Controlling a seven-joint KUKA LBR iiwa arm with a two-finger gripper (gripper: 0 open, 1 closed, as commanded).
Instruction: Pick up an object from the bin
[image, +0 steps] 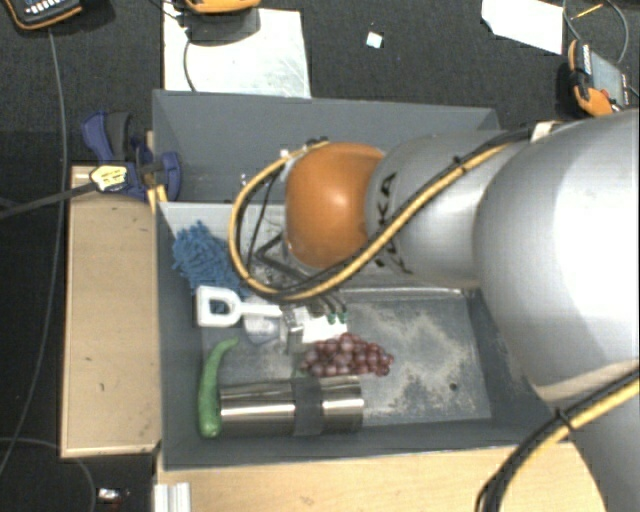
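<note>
My gripper (303, 322) hangs low in the middle of the bin, under the arm's orange cover. It is just above and left of a bunch of dark purple grapes (346, 357). A white handled scoop-like piece (218, 307) lies directly to its left, with a pale grey part beside it. In front of the gripper, a shiny metal cylinder (290, 407) with a black band round it lies on its side along the near wall. A small white and green piece (326, 327) sits at the gripper's right side; I cannot tell whether it is touched.
A blue fuzzy cloth-like thing (201, 253) rests in the back left corner. A long green pod (211, 388) lies along the left wall next to the cylinder. The bin floor right of the grapes is bare grey metal. The arm covers the back right of the bin.
</note>
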